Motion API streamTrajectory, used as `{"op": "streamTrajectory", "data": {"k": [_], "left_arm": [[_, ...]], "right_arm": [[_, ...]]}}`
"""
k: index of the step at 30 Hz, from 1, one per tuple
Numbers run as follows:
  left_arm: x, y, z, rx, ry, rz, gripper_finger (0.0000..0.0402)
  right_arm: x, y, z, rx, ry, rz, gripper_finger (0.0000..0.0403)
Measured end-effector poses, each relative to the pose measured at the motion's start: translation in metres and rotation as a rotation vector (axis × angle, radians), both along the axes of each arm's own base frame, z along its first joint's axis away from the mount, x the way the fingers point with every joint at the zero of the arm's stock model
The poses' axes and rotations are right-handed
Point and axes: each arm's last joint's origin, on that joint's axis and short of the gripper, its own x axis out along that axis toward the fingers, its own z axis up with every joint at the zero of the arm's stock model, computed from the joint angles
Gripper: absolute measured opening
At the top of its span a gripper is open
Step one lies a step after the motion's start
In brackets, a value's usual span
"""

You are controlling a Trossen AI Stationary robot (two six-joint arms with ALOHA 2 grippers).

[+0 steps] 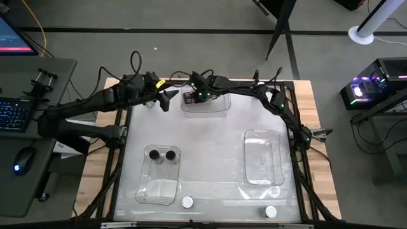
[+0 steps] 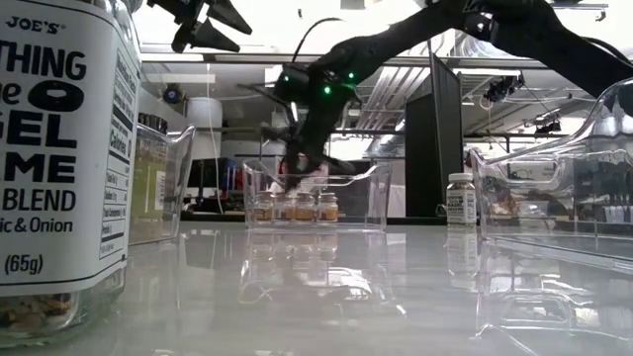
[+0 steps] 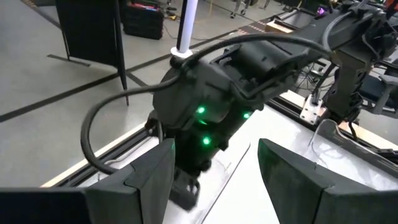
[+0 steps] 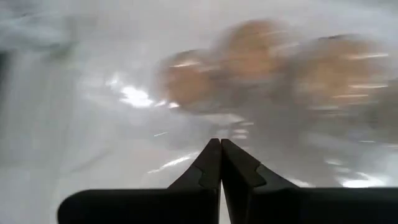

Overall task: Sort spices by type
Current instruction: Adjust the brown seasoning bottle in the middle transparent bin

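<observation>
Sorting was roughly half done, I judged.
My right claw (image 4: 220, 146), pressed together and empty, sat inside the far bin (image 1: 205, 107) beside tan-lidded jars (image 2: 294, 207); two black-lidded jars (image 1: 163, 154) were binned, at least three white-lidded jars (image 1: 187, 202) remained on the surface (image 1: 210, 137). Left claw (image 1: 164, 97) hung apart.

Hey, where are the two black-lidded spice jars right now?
In the high view, the black-lidded jars stand side by side at the far end of the clear bin on the table's left side, away from both tools.
</observation>
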Motion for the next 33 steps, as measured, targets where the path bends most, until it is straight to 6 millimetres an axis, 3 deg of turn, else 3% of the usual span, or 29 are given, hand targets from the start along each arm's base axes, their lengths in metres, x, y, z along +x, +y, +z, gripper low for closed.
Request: {"op": "streamTrajectory", "data": {"k": [5, 21, 33], "left_arm": [[0.000, 0.000, 0.001, 0.001, -0.004, 0.000, 0.0218], [-0.003, -0.002, 0.034, 0.034, -0.111, -0.009, 0.0218], [-0.001, -0.003, 0.041, 0.042, -0.190, -0.069, 0.0218]], "right_arm": [[0.013, 0.006, -0.002, 0.027, -0.103, 0.037, 0.0000], [0.015, 0.003, 0.000, -0.008, -0.138, -0.012, 0.0000], [0.023, 0.013, -0.017, 0.014, -0.122, -0.001, 0.0000]]}}
